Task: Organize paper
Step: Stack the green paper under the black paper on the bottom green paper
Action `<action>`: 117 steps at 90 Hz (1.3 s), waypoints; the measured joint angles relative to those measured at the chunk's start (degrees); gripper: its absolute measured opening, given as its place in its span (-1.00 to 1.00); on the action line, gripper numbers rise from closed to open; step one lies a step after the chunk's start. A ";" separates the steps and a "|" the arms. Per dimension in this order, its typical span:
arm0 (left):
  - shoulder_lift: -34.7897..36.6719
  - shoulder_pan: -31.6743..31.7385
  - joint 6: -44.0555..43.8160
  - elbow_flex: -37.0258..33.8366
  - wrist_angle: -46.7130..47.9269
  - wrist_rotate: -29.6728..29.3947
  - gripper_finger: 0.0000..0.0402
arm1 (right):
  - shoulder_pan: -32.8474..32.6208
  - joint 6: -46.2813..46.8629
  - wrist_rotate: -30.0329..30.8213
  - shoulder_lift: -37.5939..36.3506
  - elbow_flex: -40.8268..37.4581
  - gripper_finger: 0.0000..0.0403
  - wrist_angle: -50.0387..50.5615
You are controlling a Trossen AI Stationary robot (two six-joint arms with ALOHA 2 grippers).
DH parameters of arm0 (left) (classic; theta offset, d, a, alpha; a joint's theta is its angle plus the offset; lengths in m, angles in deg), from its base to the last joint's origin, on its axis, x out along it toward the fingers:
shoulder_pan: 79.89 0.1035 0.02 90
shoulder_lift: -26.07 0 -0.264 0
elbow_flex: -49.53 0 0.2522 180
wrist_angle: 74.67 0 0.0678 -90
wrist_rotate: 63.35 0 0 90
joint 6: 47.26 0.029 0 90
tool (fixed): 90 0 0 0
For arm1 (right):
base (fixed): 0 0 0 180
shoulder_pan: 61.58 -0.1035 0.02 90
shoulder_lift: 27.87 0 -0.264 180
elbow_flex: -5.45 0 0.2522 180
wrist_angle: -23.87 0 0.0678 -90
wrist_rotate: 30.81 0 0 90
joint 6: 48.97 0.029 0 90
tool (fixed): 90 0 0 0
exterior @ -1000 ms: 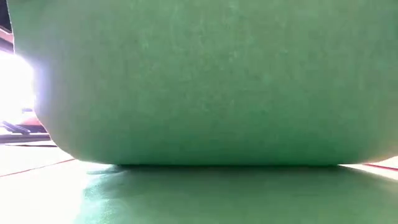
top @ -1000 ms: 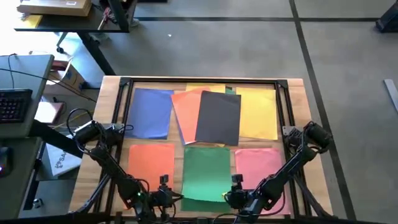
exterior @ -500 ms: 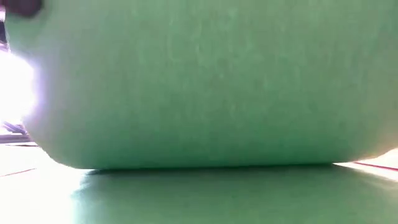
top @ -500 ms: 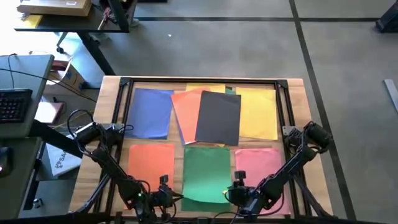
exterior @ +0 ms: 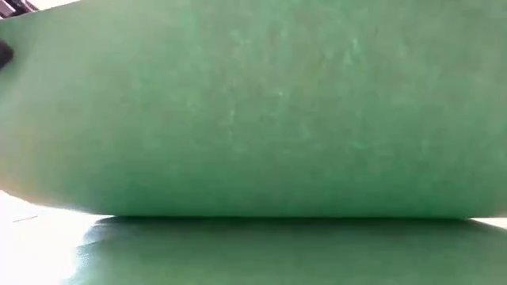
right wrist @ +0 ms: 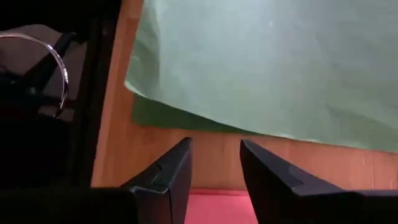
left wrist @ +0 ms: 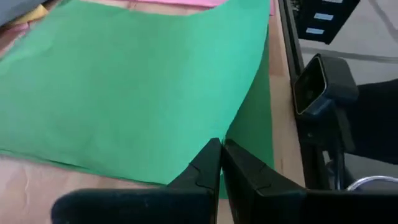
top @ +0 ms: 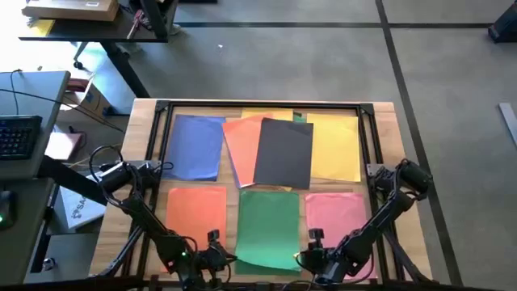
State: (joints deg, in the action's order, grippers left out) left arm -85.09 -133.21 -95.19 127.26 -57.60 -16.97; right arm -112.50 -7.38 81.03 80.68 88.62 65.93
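The left pincer [left wrist: 219, 163] pinches the green paper [top: 269, 226] at the counter's [top: 386, 129] six o'clock edge. The right pincer [right wrist: 214, 163], narrowly parted, seems to hold nothing.

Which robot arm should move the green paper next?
Probably the left. The left gripper looks shut on the green paper at its near edge, lifting the top sheet. The right gripper is open over bare table beside it, holding nothing.

High view: slanting down, far, whole table [top: 386, 113]. Low view: table height, lens filled by green sheet [exterior: 261, 119]. Both wrist views: close, near edge, same green sheet shared.
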 joint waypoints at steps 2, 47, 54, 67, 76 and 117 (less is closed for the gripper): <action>0.00 0.00 -0.18 0.00 0.02 0.36 -1.00 | -0.03 -0.01 0.04 0.00 0.00 -0.40 0.00; 0.00 0.11 -1.48 0.00 -1.68 1.41 -0.94 | -0.03 -0.21 0.56 0.00 0.00 -0.40 0.00; 0.00 0.13 -1.47 0.00 -1.61 2.04 -0.85 | -0.03 -0.20 0.86 0.00 0.00 -0.40 -0.02; 0.00 0.13 -1.46 0.00 -0.96 3.89 -0.65 | -0.10 -0.04 1.58 0.00 0.00 -0.40 -0.07; 0.00 0.13 -1.46 0.00 -1.05 4.19 -0.53 | -0.10 -0.04 1.62 0.00 0.00 -0.40 -0.17; 0.00 0.15 -0.48 0.00 -1.03 7.28 -0.33 | -0.10 0.04 1.62 0.00 -0.02 -0.40 -0.24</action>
State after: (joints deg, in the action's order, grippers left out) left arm -85.09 -133.05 -95.67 127.26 -58.64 -9.69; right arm -112.60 -7.34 82.65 80.68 88.60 65.69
